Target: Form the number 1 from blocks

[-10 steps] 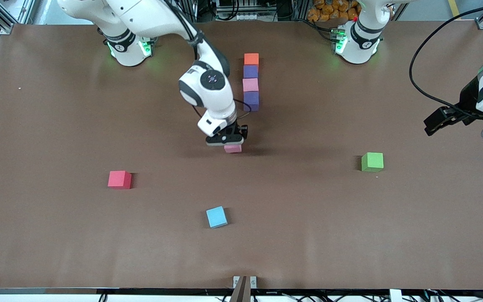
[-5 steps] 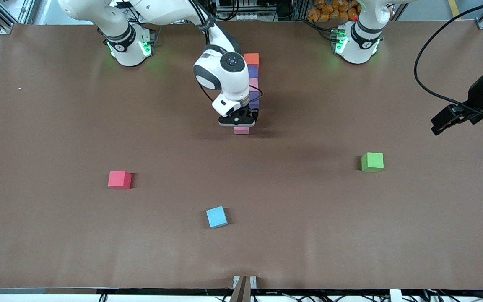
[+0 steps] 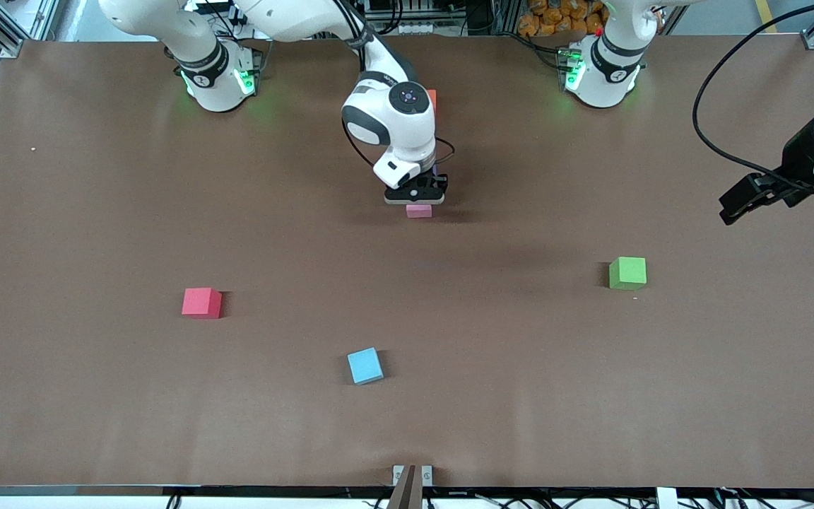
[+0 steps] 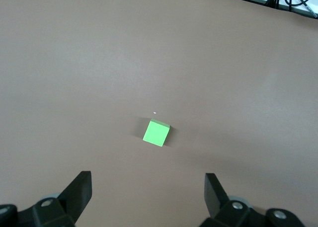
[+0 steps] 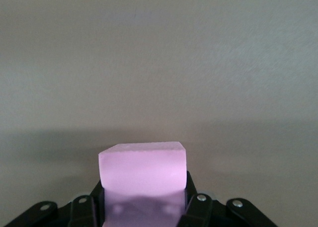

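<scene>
Going across the front view from the right arm's end of the brown table (image 3: 96,212), we count one red cube (image 3: 201,302) first, lying by itself on the table. Next comes one light blue cube (image 3: 364,365), nearer to the front camera than the red one and well apart from it.

Then we reach the right gripper (image 3: 417,201), which hangs over the middle of the table with its fingers clamped on one pink block (image 3: 419,211). In the right wrist view that pink block (image 5: 143,170) sits squeezed between the two black fingers, and we cannot tell whether its underside touches the table.

Just above the right arm's wrist in the front view we see a sliver of one orange block (image 3: 433,97), and a small bit of one purple block (image 3: 435,170) shows beside the wrist. The arm covers whatever else lies in that line, so we can count only three of the task's blocks here: one pink, one orange, one purple.

Farther toward the left arm's end we count one green cube (image 3: 627,273), alone on the table. The left gripper (image 3: 739,201) waits over the table's edge at that end, its fingers (image 4: 79,189) spread wide with nothing in them; its wrist view looks down on the green cube (image 4: 156,132).
</scene>
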You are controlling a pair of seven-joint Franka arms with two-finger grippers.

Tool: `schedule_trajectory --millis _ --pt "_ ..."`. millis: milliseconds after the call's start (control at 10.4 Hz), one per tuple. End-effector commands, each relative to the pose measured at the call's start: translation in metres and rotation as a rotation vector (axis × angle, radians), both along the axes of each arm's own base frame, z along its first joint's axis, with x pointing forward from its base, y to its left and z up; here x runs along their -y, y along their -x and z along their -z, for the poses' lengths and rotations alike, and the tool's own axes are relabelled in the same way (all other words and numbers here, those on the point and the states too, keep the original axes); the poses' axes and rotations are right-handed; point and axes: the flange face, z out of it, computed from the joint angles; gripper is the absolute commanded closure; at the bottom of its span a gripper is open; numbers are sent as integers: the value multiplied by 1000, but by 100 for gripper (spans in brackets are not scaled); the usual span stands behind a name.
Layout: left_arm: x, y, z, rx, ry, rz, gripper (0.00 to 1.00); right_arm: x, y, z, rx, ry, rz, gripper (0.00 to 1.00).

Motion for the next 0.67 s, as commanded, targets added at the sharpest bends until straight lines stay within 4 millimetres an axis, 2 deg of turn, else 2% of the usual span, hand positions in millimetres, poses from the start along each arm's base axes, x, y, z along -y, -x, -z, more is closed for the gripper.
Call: schedule_trajectory --millis 0,96,193,386,578 --pt "-7 10 -16 4 22 9 0 -8 3 1 12 3 2 57" --pt "-6 10 -16 4 33 25 0 -9 5 1 12 4 -2 49" --pt "-3 10 -16 -1 32 96 0 -9 6 0 12 4 -2 0" --pt "0 13 -13 -25 27 169 0 3 -5 -14 21 -1 20 0" --pt "4 15 -12 -42 33 195 0 37 -22 -48 39 -13 70 0"
